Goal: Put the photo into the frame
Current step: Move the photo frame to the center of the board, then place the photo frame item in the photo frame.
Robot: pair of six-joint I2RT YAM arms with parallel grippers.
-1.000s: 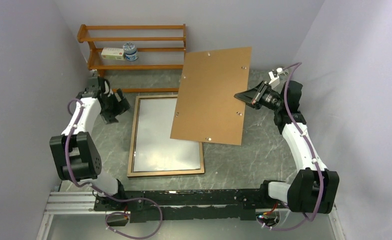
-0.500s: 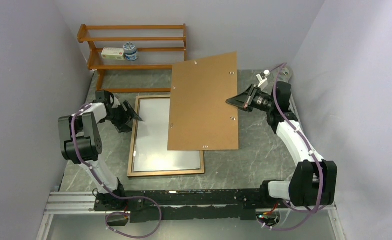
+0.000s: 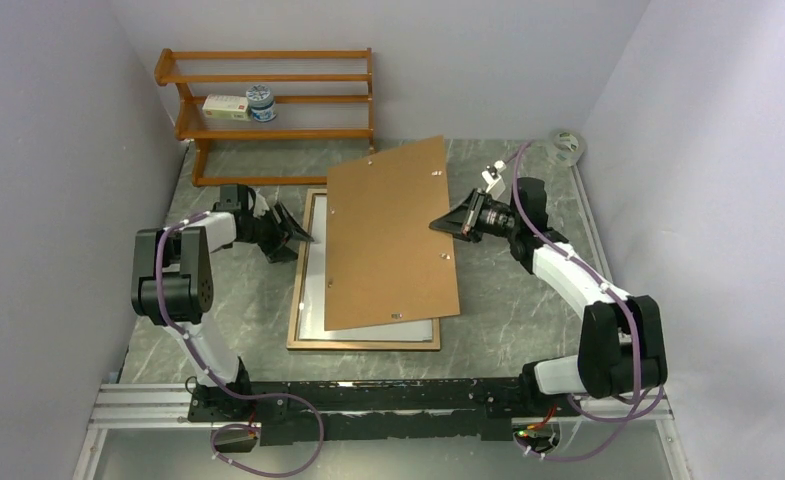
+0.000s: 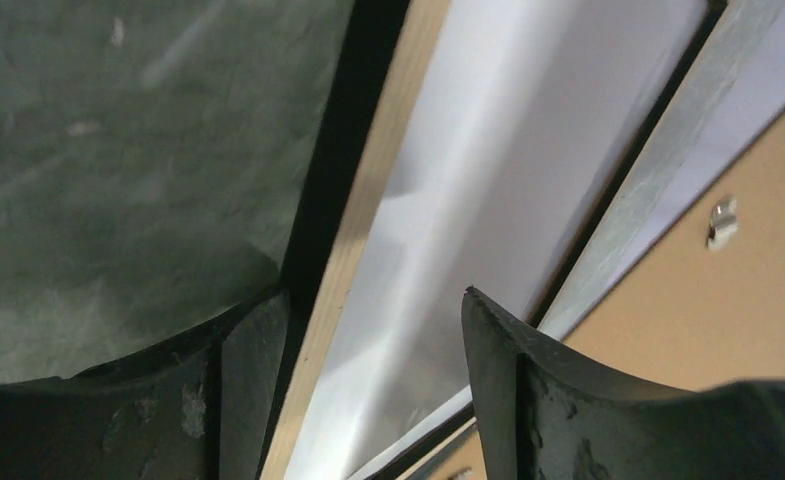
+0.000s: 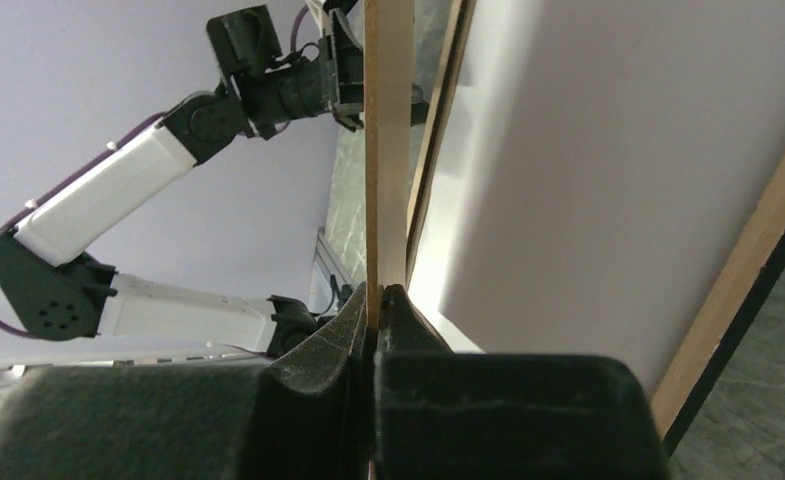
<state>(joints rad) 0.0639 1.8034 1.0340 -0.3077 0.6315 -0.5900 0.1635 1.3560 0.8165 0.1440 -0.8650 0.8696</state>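
The frame (image 3: 363, 344) lies back-up on the table, its light wood rim (image 4: 368, 200) showing. Inside it is a white sheet, the photo (image 3: 314, 290) face down. My right gripper (image 3: 436, 226) is shut on the right edge of the brown backing board (image 3: 393, 235) and holds it tilted over the frame. The right wrist view shows that board edge-on (image 5: 388, 150), pinched at my right gripper (image 5: 378, 290), with the photo's white back (image 5: 608, 180) beyond. My left gripper (image 3: 303, 237) is open at the frame's left rim, which runs between its fingers (image 4: 370, 295).
An orange-brown shelf rack (image 3: 268, 100) stands at the back left with a small box (image 3: 226, 107) and a tin (image 3: 261, 102) on it. A tape roll (image 3: 566, 143) lies at the back right corner. Walls close in on both sides.
The right arm has swung the backing board left and lower over the frame. The left gripper has come to the frame's left rim, its jaws narrower, and the frame has slid right.
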